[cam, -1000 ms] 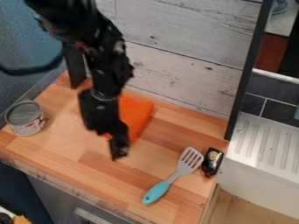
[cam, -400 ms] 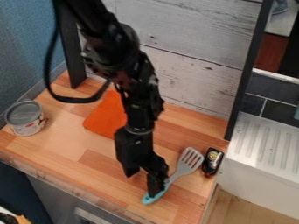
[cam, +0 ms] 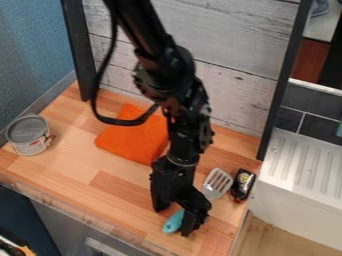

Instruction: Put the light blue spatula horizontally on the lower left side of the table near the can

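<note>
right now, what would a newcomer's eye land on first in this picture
Probably the black jointed robot arm, coming in from the top edge, with its black tool at the handle of the spatula with a light blue handle and grey slotted head near the counter's front. Next, the flat bright orange item behind, left of the arm in the picture, then the round metal can at far left.

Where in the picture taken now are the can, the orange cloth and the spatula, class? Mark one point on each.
Can (cam: 28,128): camera view, on its round top.
Orange cloth (cam: 132,140): camera view, near its middle.
Spatula (cam: 212,192): camera view, on its slotted head.
</note>
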Available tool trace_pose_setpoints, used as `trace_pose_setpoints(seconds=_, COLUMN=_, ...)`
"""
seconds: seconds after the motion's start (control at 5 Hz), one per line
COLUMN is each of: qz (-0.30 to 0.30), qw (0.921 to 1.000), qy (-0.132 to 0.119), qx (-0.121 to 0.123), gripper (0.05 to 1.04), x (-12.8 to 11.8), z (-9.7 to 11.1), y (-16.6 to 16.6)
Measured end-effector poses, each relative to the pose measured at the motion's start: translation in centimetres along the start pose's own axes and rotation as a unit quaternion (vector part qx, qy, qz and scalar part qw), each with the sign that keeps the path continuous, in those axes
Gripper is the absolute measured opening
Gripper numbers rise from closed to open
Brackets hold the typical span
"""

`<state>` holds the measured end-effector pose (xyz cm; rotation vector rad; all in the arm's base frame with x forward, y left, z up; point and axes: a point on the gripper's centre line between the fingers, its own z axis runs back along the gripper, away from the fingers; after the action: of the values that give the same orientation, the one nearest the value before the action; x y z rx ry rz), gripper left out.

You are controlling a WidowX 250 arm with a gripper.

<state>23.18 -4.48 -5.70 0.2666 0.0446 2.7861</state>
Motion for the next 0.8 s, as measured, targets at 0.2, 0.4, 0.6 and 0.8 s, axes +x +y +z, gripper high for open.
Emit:
trace_pose_setpoints(seconds=0.2, qz=0.014, qw=0.9998, qy=-0.006, qx=-0.009, gripper=0.684, x=0.1, z=-0.3, y=-0.3)
trace_pose_setpoints(seconds=0.4, qz=0.016, qw=0.9998, qy=-0.002, qx=-0.012, gripper=0.402, x=0.6, z=-0.2, y=-0.7)
trace_pose_setpoints(seconds=0.6, qz=0.019, qw=0.9998, qy=0.009, qx=-0.005, gripper=0.324, x=1.3, z=0.0, y=-1.5)
trace_pose_setpoints(seconds=0.8, qz=-0.013, qw=0.9993, qy=0.033, qx=-0.003, gripper=0.324, x=1.9, z=1.0, y=-2.9)
